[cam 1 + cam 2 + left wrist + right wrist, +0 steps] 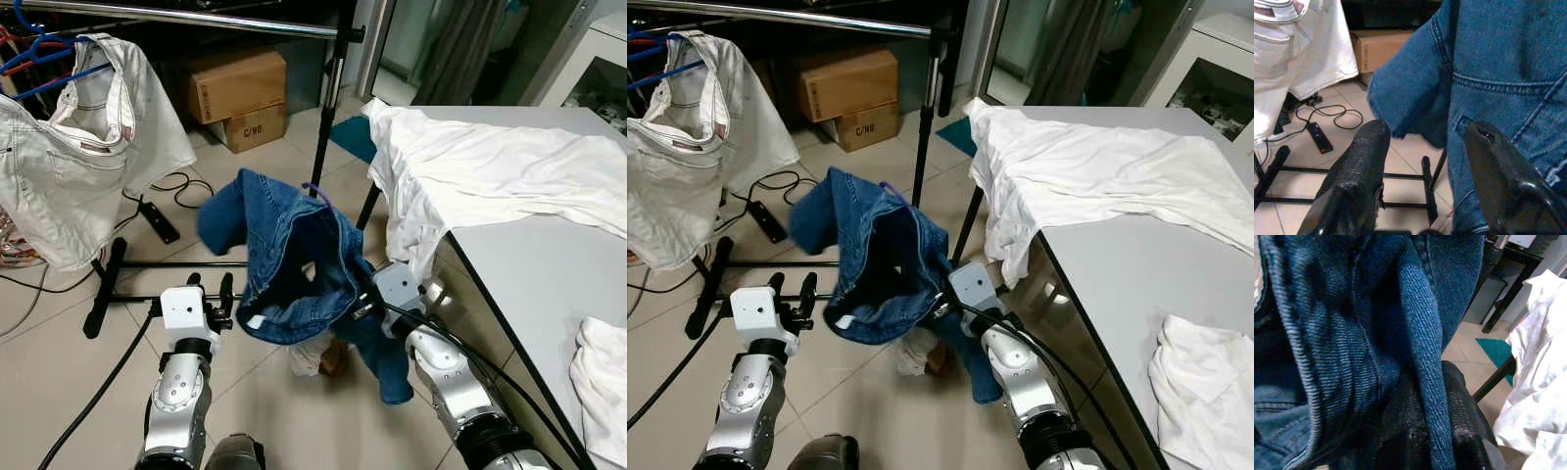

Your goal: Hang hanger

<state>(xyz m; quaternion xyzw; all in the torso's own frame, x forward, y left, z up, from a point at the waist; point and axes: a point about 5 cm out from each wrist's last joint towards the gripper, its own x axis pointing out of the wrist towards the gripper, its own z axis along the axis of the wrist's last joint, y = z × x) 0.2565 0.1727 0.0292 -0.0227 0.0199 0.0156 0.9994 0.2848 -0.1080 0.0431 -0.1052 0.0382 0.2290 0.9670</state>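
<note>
Beige floor tiles point(274, 392) run under a black garment rack point(108, 284) whose chrome rail point(196, 17) crosses the top of the scene. To the right stands a grey table point(549, 284), with a large white garment point(490, 171) draped over its far corner and hanging down the side, and a smaller white cloth point(602, 387) near its front edge. On the rail's left end white denim shorts point(78, 147) hang from a blue hanger point(44, 59).

Blue denim shorts point(294, 259) are held up between the two arms, in front of the rack's upright post; a purple hanger hook point(318, 193) pokes out of their top. The right gripper point(1425, 431) is pinched onto a fold of this blue denim, its fingers point(1459, 406) pressed to either side of the cloth. The left gripper point(1425, 161) hovers beside the shorts with its fingers point(1361, 156) spread apart, gripping nothing.

Behind the rack sit two stacked cardboard boxes point(240, 93); the lower one reads "C/NO". A black power strip point(157, 220) with its looped cable point(181, 186) lies on the tiles near the rack's base.
</note>
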